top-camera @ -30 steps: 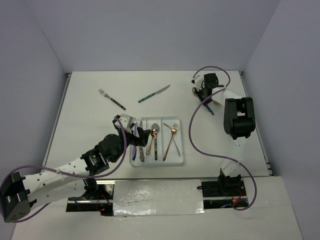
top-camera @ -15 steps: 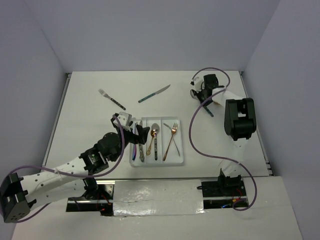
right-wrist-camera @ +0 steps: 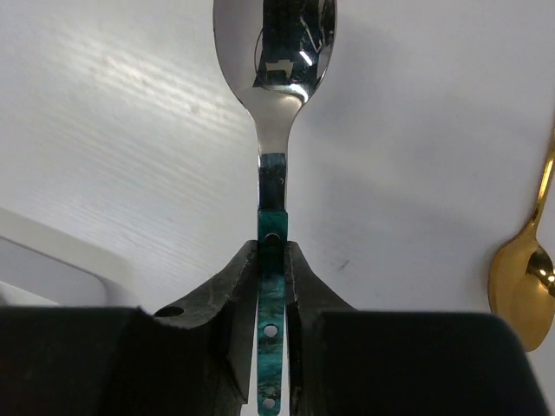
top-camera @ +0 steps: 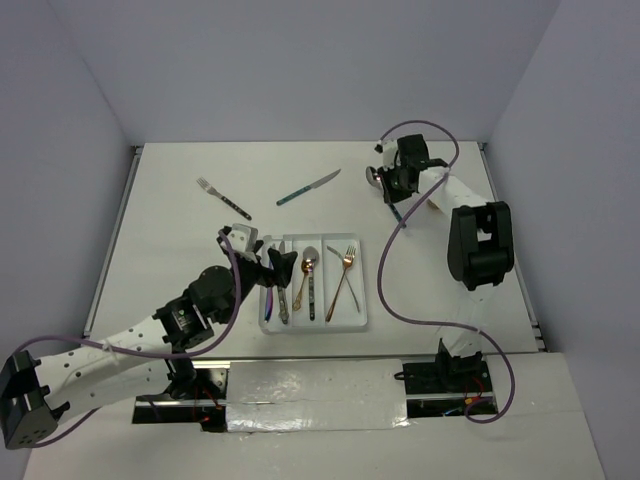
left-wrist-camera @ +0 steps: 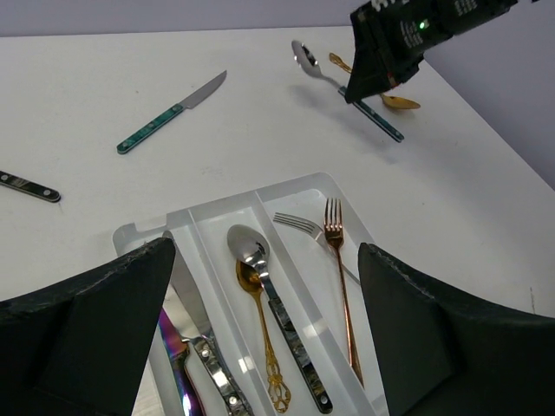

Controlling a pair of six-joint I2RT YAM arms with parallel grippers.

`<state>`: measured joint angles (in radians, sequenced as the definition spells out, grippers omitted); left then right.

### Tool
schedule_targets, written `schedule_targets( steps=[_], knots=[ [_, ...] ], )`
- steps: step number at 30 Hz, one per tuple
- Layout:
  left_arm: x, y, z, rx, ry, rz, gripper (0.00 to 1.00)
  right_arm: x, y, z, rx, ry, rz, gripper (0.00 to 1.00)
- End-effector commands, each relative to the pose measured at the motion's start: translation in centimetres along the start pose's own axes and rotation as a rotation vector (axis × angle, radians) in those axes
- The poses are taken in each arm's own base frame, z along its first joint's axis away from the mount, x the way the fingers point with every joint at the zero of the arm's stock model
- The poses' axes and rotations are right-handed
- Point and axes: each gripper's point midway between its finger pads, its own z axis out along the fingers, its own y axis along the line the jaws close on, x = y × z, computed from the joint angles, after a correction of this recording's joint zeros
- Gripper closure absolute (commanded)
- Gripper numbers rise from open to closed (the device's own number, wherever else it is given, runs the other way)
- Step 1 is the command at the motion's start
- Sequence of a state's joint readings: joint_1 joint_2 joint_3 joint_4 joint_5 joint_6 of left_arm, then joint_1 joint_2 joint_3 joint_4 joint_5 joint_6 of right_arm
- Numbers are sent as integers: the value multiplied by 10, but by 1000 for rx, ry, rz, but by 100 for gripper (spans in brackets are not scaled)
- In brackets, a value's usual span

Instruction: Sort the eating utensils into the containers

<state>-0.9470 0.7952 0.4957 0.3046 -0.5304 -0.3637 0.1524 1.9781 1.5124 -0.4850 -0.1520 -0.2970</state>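
While right pincer point(right-wrist-camera: 273, 253) grips teal spoon point(right-wrist-camera: 276, 52), gold spoon point(right-wrist-camera: 522, 290) lies near.

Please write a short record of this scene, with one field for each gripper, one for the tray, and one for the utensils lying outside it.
left gripper: open, over the tray
right gripper: shut on the teal-handled spoon, gripping its handle
tray: knives, spoons and forks, each kind in its own compartment
outside tray: teal knife, dark-handled fork, gold spoon
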Motion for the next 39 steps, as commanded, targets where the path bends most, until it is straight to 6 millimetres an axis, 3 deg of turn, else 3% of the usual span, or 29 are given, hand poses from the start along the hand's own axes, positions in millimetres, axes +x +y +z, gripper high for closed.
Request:
schedule_targets(
  steps=[1,3,5,6,7,8,9,11,12,13,15,18,22,28,32,39],
  knots=[
    [-14,3,0,-28,-39,6,1,-73,12,-54,13,-199,192,100],
    [-15,9,-1,-58,-44,-4,1,-86,19,-74,72,-234,316,100],
    [-16,13,-2,-79,-51,-5,1,-94,56,-84,-35,-253,413,100],
    [-16,15,-3,-89,-54,-7,1,-83,74,-82,-76,-228,441,100],
    [-16,17,-3,-96,-57,-8,1,-86,88,-94,-82,-247,510,100],
    [-17,19,-4,-109,-63,-12,1,-82,116,-95,-100,-227,494,100],
    [-18,21,-5,-114,-67,-15,1,-71,127,-90,-68,-207,497,100],
    [-17,22,-6,-114,-73,-15,1,-74,161,-102,-116,-244,515,100],
    [-17,21,-5,-110,-81,-13,1,-55,194,-98,-160,-209,494,100],
    [-18,23,-5,-119,-84,-15,1,-58,206,-113,-186,-255,552,100],
    [-17,28,-6,-146,-77,-12,1,-36,236,-108,-225,-291,594,100],
    [-19,24,-7,-123,-76,-15,1,-17,264,-108,-258,-296,662,100],
    [-21,23,-11,-105,-103,-36,1,2,269,-100,-152,-301,655,100],
    [-20,21,-9,-97,-92,-33,1,10,287,-97,-177,-333,676,100],
    [-18,22,-9,-103,-87,-31,1,21,291,-75,-115,-284,634,100],
    [-18,22,-10,-97,-97,-37,1,26,295,-57,-97,-258,624,100]
  ],
)
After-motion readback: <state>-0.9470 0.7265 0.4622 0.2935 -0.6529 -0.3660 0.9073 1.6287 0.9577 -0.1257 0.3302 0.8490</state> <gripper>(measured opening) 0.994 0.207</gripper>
